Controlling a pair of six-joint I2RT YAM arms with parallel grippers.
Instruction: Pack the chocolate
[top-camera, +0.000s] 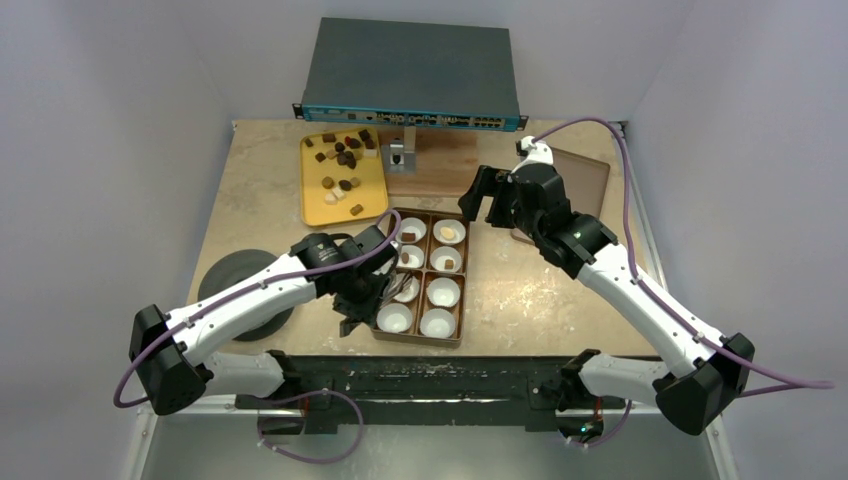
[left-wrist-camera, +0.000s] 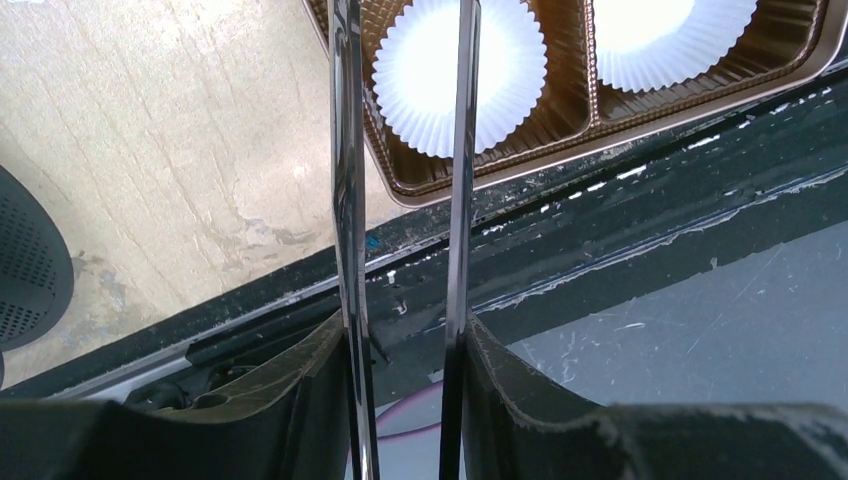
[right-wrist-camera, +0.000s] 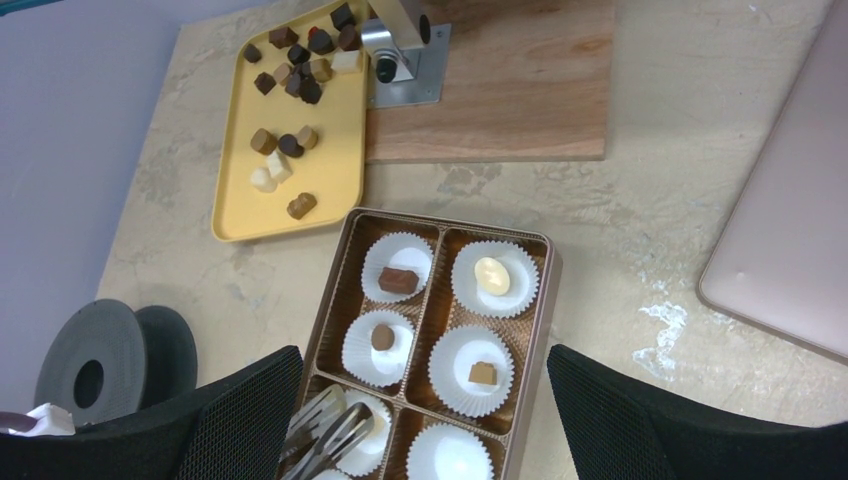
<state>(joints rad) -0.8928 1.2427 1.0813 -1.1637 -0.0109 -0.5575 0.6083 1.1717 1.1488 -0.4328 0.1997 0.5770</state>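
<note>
Beige, stone-patterned table (top-camera: 560, 300). Centre: brown box (top-camera: 470, 262), four compartments in two columns of two, each lined with two white fluted paper cups (top-camera: 437, 322). Far left of the box, near its corner, lies a yellow tray (top-camera: 318, 210). Beside the tray sits a wooden board (top-camera: 445, 165) carrying a small metal fixture (top-camera: 398, 152) at its far-left corner. At the back edge is a dark grey rack unit (top-camera: 410, 70) with a front row of ports. Right: flat pinkish lid (top-camera: 590, 175), partly hidden. Left: black disc (top-camera: 225, 280) at the table's edge.
</note>
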